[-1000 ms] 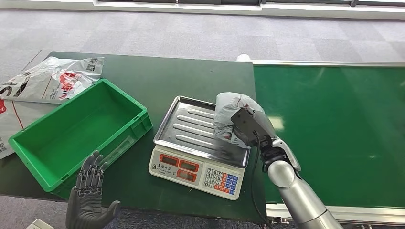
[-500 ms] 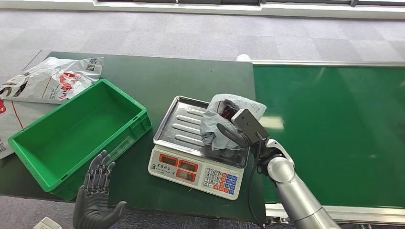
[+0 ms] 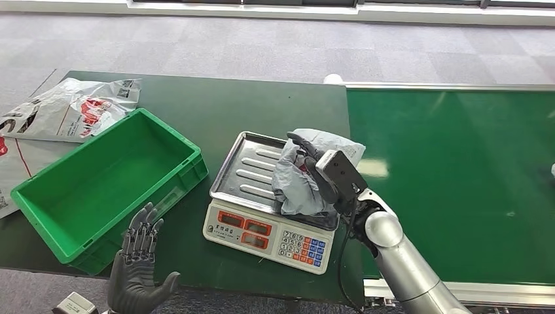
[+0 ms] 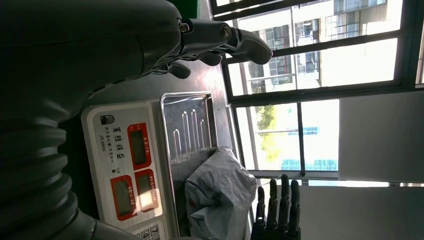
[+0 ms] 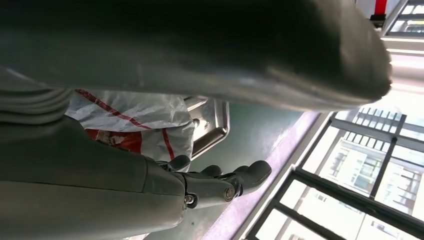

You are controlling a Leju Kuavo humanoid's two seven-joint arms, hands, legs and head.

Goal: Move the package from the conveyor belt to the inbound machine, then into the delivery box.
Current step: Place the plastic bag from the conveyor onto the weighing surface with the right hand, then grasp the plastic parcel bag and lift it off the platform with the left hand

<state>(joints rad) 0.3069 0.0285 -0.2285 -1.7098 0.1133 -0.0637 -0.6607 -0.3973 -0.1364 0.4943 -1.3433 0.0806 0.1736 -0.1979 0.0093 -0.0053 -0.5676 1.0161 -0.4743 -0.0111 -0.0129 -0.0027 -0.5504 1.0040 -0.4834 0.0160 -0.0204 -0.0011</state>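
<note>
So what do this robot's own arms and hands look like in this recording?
The right arm is a smooth silver tube with a rounded joint at the wrist. A dark boxy camera module sits above the right hand, with a thin black cable running down beside the arm. Both hands are dark grey, the left hand with slim segmented fingers. The wrist views show a grey ribbed cover.

You see a crumpled grey glossy plastic package (image 3: 302,176) on the ribbed shiny steel tray (image 3: 252,170) of the white plastic scale (image 3: 262,235), beside a smooth green plastic crate (image 3: 98,180).
</note>
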